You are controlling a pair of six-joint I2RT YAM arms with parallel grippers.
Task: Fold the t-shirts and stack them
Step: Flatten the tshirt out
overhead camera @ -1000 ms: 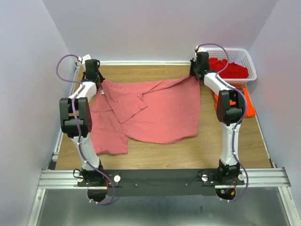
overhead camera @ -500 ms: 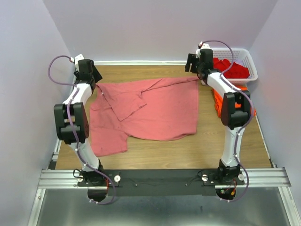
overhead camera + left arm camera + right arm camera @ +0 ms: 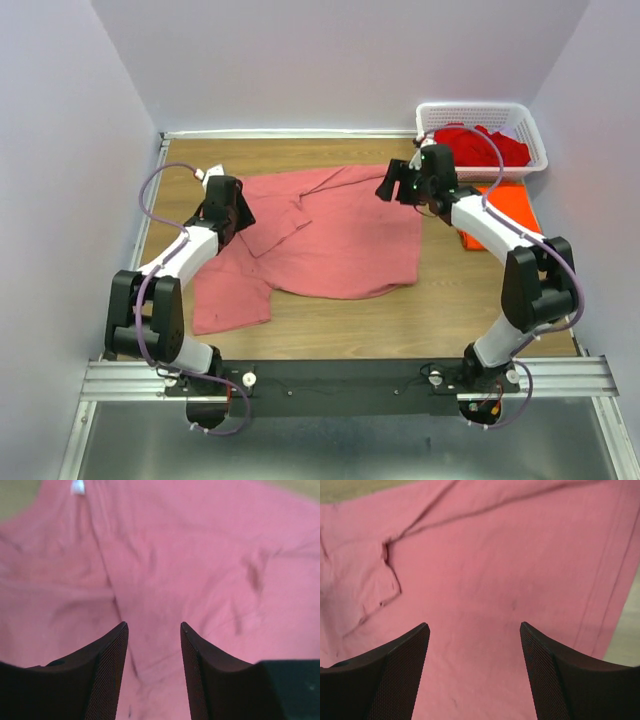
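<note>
A large salmon-pink t-shirt lies spread over the middle of the wooden table, with one sleeve folded in near its collar. My left gripper hovers over its left shoulder, open with only pink cloth below the fingers; a white tag shows near the collar. My right gripper hangs over the shirt's far right part, open wide above flat cloth. An orange t-shirt lies at the right. Deep red t-shirts fill the basket.
The white lattice basket stands in the far right corner. Walls close in the table on the left, back and right. Bare wood shows in front of the pink shirt and along the far edge.
Both grippers opened and let go of the pink shirt's far edge, which dropped flat. Both then drew in from the far corners to above the shirt.
</note>
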